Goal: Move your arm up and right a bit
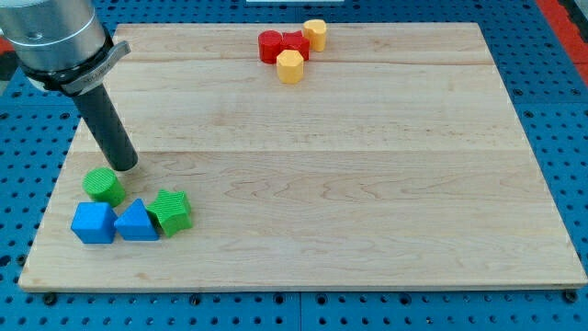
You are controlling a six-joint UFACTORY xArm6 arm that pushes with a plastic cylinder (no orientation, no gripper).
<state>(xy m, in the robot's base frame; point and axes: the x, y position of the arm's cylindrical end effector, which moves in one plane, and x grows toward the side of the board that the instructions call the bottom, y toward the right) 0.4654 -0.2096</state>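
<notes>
My tip rests on the wooden board at the view's left, just above and slightly right of a green cylinder. Below that lie a blue cube, a blue triangular block and a green star-shaped block, close together at the view's bottom left. At the view's top centre a red cylinder, a red block, a yellow hexagonal block and a yellow heart-shaped block cluster together.
The wooden board sits on a blue perforated base. The arm's grey body fills the view's top left corner.
</notes>
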